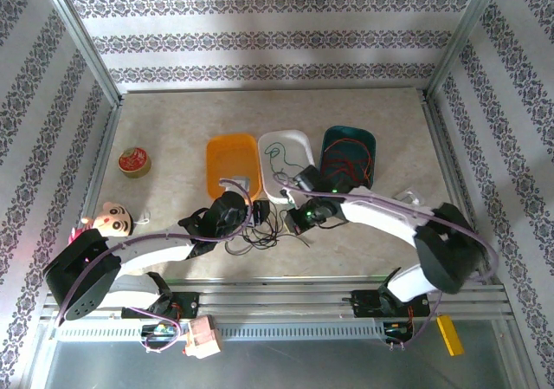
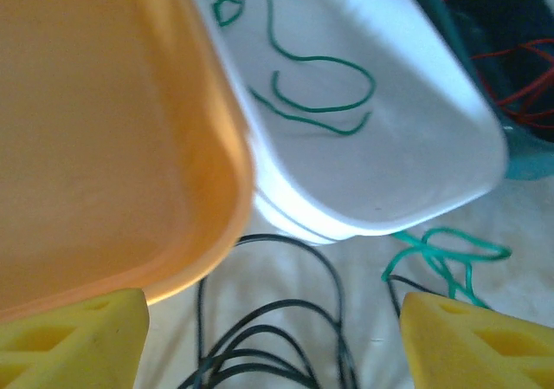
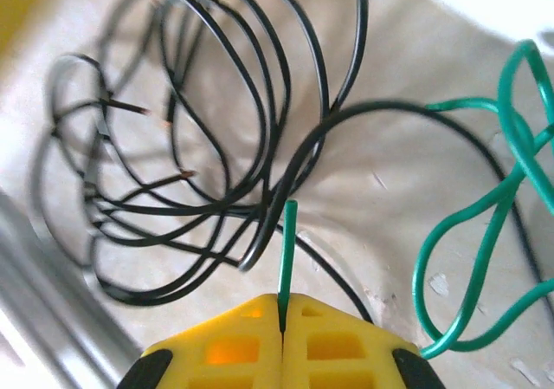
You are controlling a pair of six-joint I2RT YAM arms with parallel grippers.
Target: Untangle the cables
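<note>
the cables (image 1: 257,229) lie in a loose heap on the table (image 1: 173,129), just near of the orange tray (image 1: 229,159) and white tray (image 1: 299,145). the right gripper (image 3: 282,324) is pinched tight on the end of 1 green cable (image 3: 286,242) beside the black cables (image 3: 199,146); the left gripper (image 2: 273,341) hangs spread wide above them. since the strands cross, a pull could likely drag the black loops along, or the thin end could slip free

Left tool (image 2: 275,337) agape, right tool (image 3: 282,307) clamped
</note>
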